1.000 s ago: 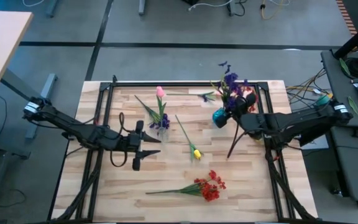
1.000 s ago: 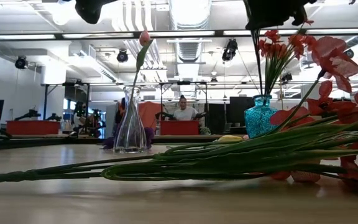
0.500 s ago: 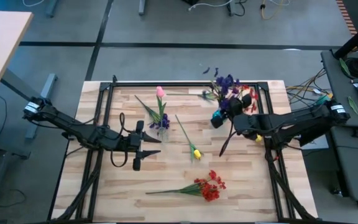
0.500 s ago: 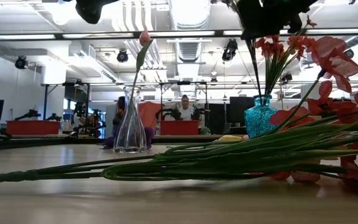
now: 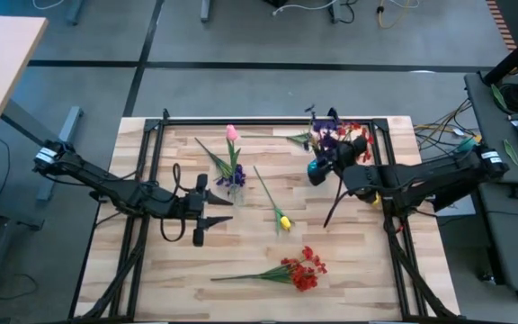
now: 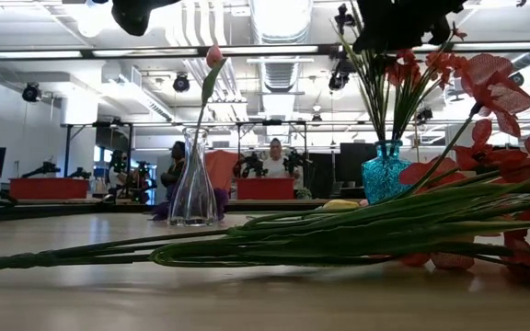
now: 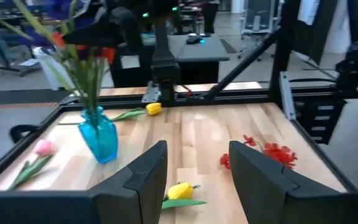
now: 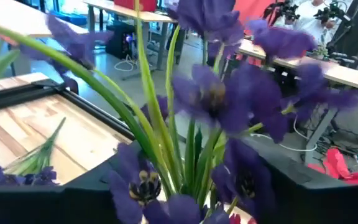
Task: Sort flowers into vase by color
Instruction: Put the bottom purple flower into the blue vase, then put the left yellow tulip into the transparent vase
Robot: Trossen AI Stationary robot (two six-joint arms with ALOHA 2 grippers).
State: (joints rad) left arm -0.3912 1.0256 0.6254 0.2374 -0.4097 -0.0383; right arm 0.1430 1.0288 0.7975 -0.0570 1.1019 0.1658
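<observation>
My right gripper (image 5: 347, 173) is letting go of a purple blossom spray (image 5: 327, 137) in the blue vase (image 5: 317, 170), which also holds red blossoms (image 6: 421, 62). The spray's stem end (image 5: 327, 222) points down into the blue vase. A clear vase (image 6: 193, 184) holds a pink tulip (image 6: 214, 55). A yellow tulip (image 5: 284, 220) and a red spray (image 5: 304, 268) lie on the table. A second purple spray (image 5: 299, 139) lies at the far edge. My left gripper (image 5: 212, 209) is open and empty at the left, above the table. My right gripper is opening around the purple spray's green stems (image 8: 174, 167), just below the blossoms (image 8: 216, 99). The spray stands in the blue vase, blossoms up and toward the far edge. Its long stem (image 5: 333, 202) goes down into the vase below the fingers.
A black frame (image 5: 268, 120) runs along the table's edges. A second yellow tulip (image 7: 154, 109) and a pink tulip (image 7: 42, 148) lie on the table in the left wrist view. People sit at desks (image 6: 274, 165) in the room behind.
My right gripper has begun to open beside the blue vase. The purple spray has come lower and has tipped; its blossoms now stand nearer to the red blossoms in the vase. Its stem end has swung slightly.
</observation>
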